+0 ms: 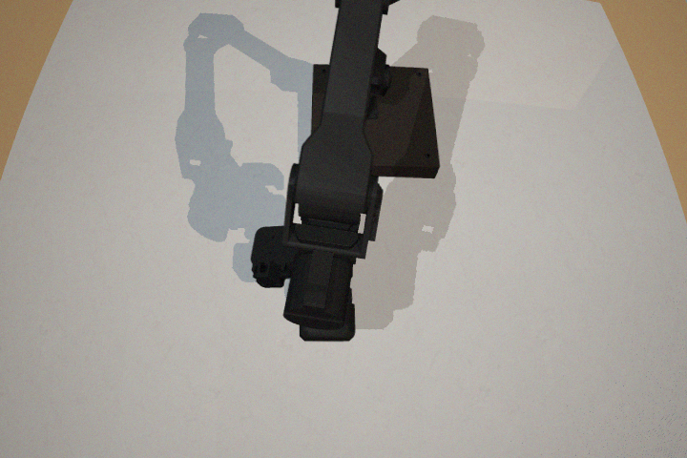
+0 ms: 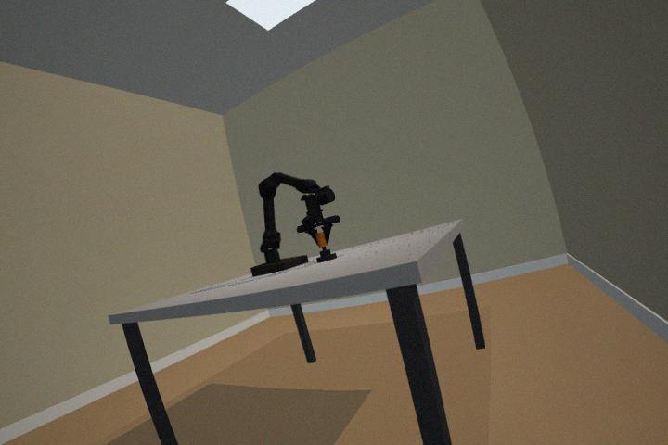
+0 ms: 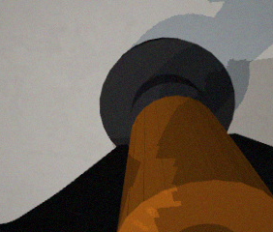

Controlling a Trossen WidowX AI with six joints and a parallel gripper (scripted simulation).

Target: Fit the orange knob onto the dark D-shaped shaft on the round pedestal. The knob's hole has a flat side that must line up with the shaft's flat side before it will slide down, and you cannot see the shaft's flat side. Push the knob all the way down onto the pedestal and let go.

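My gripper [image 2: 320,235] is shut on the orange knob [image 3: 191,188] [image 2: 321,239] and holds it upright, directly over the round dark pedestal [image 3: 120,100] [image 2: 326,256]. In the wrist view the knob's far end covers the pedestal's centre, so the D-shaped shaft is hidden. In the exterior view the knob's lower end sits just above the pedestal; I cannot tell whether it touches the shaft. In the top view the arm's wrist [image 1: 322,281] hides the knob and the pedestal.
The arm's dark square base plate [image 1: 414,129] [image 2: 279,266] lies on the white table [image 1: 517,270] [image 2: 387,257] behind the pedestal. The table stands on dark legs over a brown floor.
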